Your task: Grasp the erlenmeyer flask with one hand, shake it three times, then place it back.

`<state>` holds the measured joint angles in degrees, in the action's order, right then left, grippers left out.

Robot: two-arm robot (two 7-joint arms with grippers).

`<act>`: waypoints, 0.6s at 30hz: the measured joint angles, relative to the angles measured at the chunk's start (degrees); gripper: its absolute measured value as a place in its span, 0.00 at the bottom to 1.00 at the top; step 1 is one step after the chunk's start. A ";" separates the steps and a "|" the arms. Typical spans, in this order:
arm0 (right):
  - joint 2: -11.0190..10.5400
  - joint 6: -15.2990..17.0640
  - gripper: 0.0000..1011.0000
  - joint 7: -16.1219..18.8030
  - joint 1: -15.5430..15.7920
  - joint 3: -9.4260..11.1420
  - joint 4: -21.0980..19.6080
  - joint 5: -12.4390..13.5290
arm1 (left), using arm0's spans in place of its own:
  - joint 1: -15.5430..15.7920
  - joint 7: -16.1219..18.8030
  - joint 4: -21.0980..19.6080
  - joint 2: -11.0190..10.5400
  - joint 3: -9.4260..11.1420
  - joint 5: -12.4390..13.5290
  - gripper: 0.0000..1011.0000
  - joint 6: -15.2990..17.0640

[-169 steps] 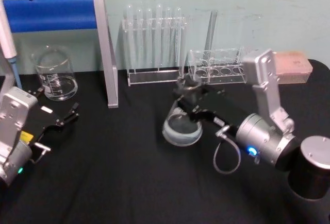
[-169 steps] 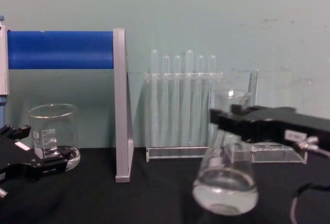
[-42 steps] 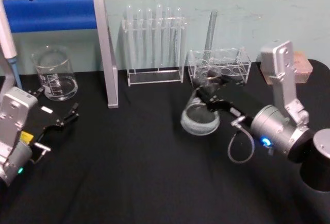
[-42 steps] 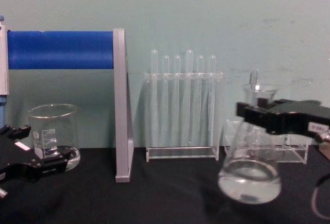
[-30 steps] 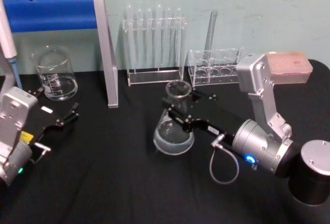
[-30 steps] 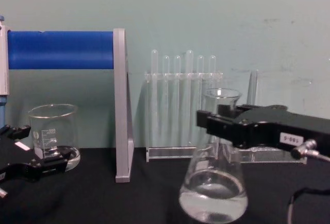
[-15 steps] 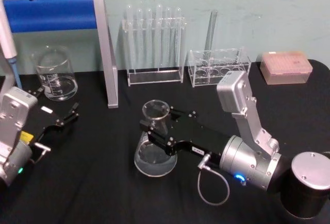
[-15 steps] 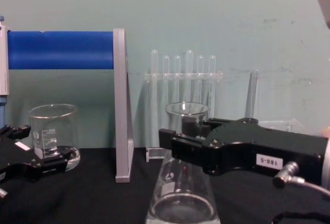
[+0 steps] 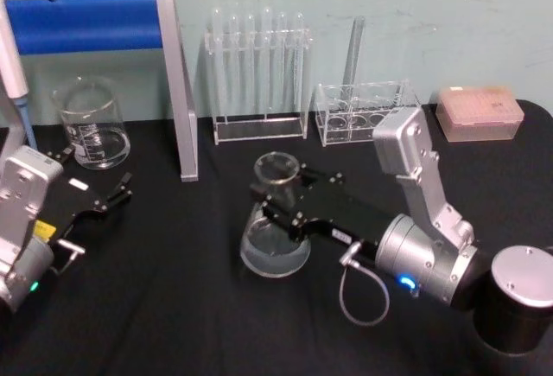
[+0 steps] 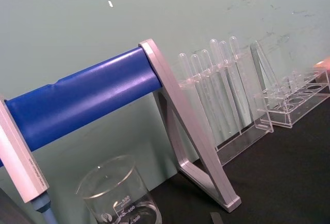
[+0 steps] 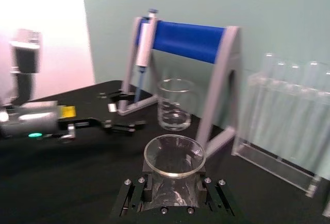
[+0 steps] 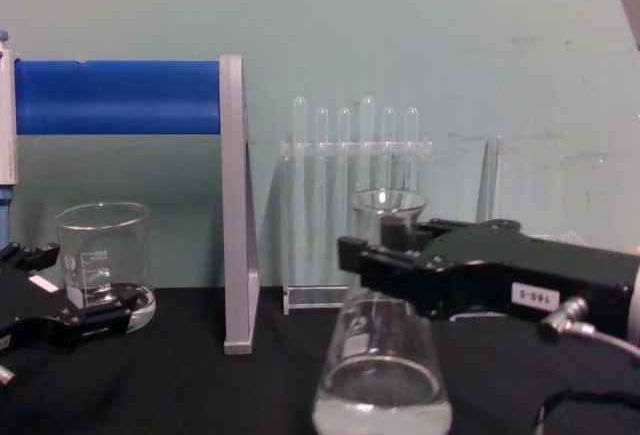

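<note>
Flask before rack; beaker left

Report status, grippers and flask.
Right gripper shut on erlenmeyer flask neck. Left gripper open, parked near beaker. Flask upright, liquid inside. Test tube rack behind, apart.

Black bench. Back row along wall, left to right: beaker, blue-bar stand, test tube rack, low clear rack, pink box.
</note>
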<state>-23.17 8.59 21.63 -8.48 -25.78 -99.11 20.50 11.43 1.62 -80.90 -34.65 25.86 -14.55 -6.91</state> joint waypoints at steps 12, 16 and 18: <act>1.50 0.07 0.45 -3.63 -2.06 4.05 4.30 -0.56 | 0.00 0.00 0.00 0.00 0.00 0.00 0.99 0.00; 2.04 0.27 0.45 -4.70 -2.72 5.54 5.89 -0.74 | 0.00 0.00 0.00 0.00 0.00 0.00 0.99 0.00; 2.26 0.37 0.45 -5.24 -3.01 6.38 6.53 -0.82 | 0.00 0.00 0.00 0.00 0.00 0.00 0.99 0.00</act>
<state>-20.91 8.96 16.40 -11.49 -19.40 -92.58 19.69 11.43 1.62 -80.90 -34.64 25.86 -14.55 -6.91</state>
